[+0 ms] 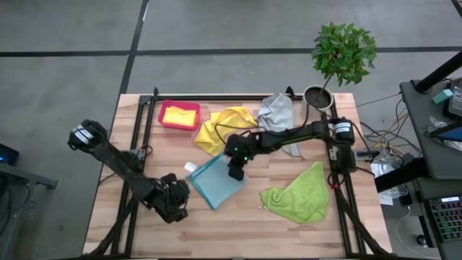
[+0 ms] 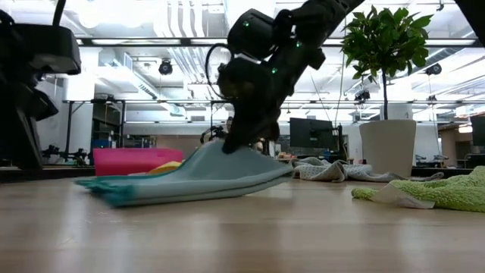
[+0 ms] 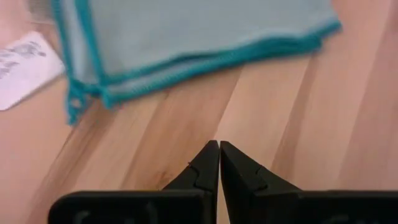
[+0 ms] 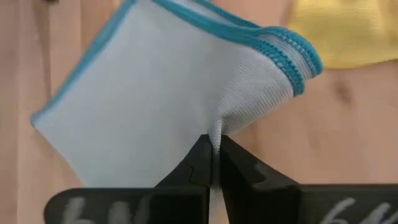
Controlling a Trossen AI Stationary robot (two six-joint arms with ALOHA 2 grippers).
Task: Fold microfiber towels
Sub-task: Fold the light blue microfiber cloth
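Microfiber towels lie scattered across a wooden counter (image 1: pixel 289 217) seen from above. Near the middle, the light blue towel (image 1: pixel 216 180) lies folded with teal stitched edges, and the right hand (image 1: pixel 235 172) pinches a pleat of it near its right edge, fingers pressed tight on the fabric; the low view shows that part lifted into a peak while the rest trails down onto the wood. The right wrist view shows the cloth gathered between the two dark fingertips (image 4: pixel 202 163). The left hand (image 1: pixel 175 202) moves just above the counter just near and left of the blue towel, its fingers pressed together on nothing, with the towel's near edge and a small white tag (image 3: pixel 22 68) lying just ahead of it. A yellow towel (image 1: pixel 224 130) lies crumpled just beyond the blue one. A grey towel (image 1: pixel 278 115) is bunched farther right, toward the far edge. A lime green towel (image 1: pixel 299 195) lies rumpled at the near right. At the far left sits a pink-red bin (image 1: pixel 164 108) with another yellow towel (image 1: pixel 180 115) inside. A potted plant (image 1: pixel 339 58) stands at the far right corner.
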